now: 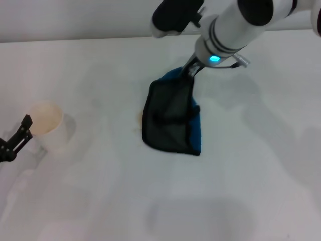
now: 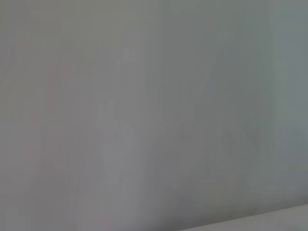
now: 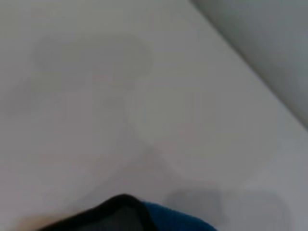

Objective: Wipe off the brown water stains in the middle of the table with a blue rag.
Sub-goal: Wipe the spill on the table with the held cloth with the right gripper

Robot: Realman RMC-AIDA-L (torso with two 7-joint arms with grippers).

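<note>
Right claw [image 1: 191,70] grips blue rag [image 1: 173,118], seemingly covering brown water stains [image 1: 139,119].

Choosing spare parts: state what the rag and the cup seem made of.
The blue, black-edged rag held by the right hand looks like soft matte cloth: it drapes and folds. The pale round cup looks like matte paper, though that stays uncertain.

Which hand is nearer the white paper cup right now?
Left. The left hand sits right beside the white paper cup, apparently touching its rim; the right hand is far across the table, holding the blue rag.
</note>
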